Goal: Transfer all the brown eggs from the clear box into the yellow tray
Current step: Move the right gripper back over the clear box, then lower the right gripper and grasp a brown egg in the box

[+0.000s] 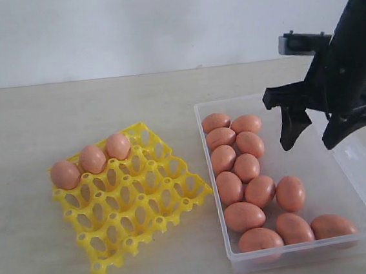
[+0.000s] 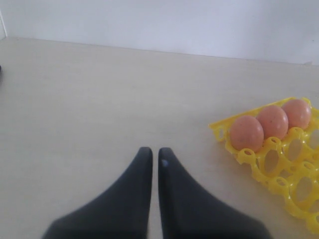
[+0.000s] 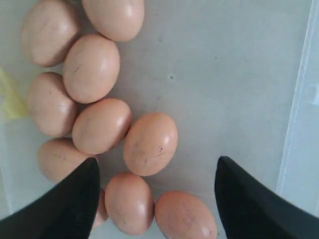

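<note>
The left gripper point(image 2: 152, 152) is seen only in its wrist view: fingers pressed nearly together, nothing held, well above the bare table point(image 2: 99, 89) and near a corner of the yellow tray point(image 2: 271, 145). In the exterior view the tray is set on the table's left half, w/ 3 eggs point(image 1: 92, 158) seated in its back row; the other cells are unfilled. To the right, apart from the tray, the clear box point(image 1: 323, 182) is placed open, w/ approx. 13 eggs point(image 1: 245, 167) in it, bunched along its left side and front edge. The right part of its floor is bare. Above that bare part the right gripper point(image 1: 311, 139) is held w/ fingers spread wide and nothing between them. In its wrist view 1 egg point(image 3: 150, 143) is framed roughly between the fingers.

Step judged: reach for egg no. 4, w/ approx. 3 of 16 moved. Next, the right gripper needs to be lowered around 1 egg w/out neighbours being nudged. It is then to be closed gently, lifted clear of the box wall and carried to a free cell beside the 3 filled.
</note>
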`<state>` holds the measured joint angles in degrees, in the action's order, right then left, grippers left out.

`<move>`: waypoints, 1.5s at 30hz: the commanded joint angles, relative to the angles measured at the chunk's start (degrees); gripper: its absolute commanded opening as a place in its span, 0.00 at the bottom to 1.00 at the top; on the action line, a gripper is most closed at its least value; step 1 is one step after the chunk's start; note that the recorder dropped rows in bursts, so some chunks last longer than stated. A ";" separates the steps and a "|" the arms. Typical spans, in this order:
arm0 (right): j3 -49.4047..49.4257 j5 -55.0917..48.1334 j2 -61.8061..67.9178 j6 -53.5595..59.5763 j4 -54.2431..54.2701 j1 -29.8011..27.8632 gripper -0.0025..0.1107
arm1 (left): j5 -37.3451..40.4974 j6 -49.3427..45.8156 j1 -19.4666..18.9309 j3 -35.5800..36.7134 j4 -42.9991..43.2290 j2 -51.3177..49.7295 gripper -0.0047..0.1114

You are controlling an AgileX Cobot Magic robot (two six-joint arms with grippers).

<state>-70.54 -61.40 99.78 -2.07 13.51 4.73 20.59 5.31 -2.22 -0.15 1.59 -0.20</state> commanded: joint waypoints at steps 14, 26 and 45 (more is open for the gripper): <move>16.58 21.50 2.81 -4.02 11.96 -0.17 0.53 | -0.23 -0.27 -0.18 0.15 -0.12 0.20 0.08; 16.88 22.71 2.81 -3.80 12.42 -0.17 0.53 | -0.23 -0.27 -0.18 0.15 -0.12 0.20 0.08; 16.88 21.76 2.81 -0.36 12.93 -0.17 0.37 | -0.23 -0.27 -0.18 0.15 -0.12 0.20 0.08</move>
<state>-53.82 -39.14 102.70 -3.08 26.60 4.73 20.59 5.31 -2.22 -0.15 1.59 -0.20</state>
